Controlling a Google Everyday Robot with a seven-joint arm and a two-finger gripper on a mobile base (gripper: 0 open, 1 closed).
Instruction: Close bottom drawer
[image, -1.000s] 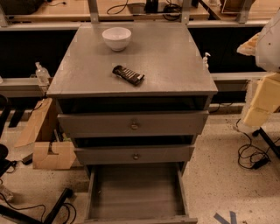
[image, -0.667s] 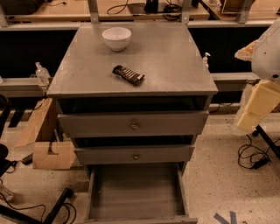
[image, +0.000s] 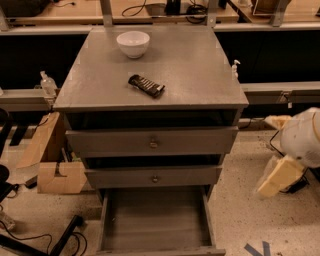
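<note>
The bottom drawer (image: 155, 225) of the grey cabinet (image: 200, 75) is pulled far out toward the camera. Its inside is empty and its plain grey sides show. Its front panel lies at the lower edge of the view and its knob is out of sight. The two drawers above it, the top one (image: 152, 142) and the middle one (image: 154, 177), each stick out a little. My gripper (image: 280, 176), a cream part under the white arm (image: 302, 137), hangs on the right of the cabinet. It is apart from the drawer and touches nothing.
A white bowl (image: 133, 43) and a dark snack bar (image: 146, 85) lie on the cabinet top. A cardboard box (image: 55, 172) stands on the floor at the left. Cables (image: 30, 235) run across the floor at the lower left. Blue tape (image: 257, 248) marks the floor at the lower right.
The arm with the gripper has come down on the right side, from well above the level of the cabinet top to just above it. The drawers have not moved.
</note>
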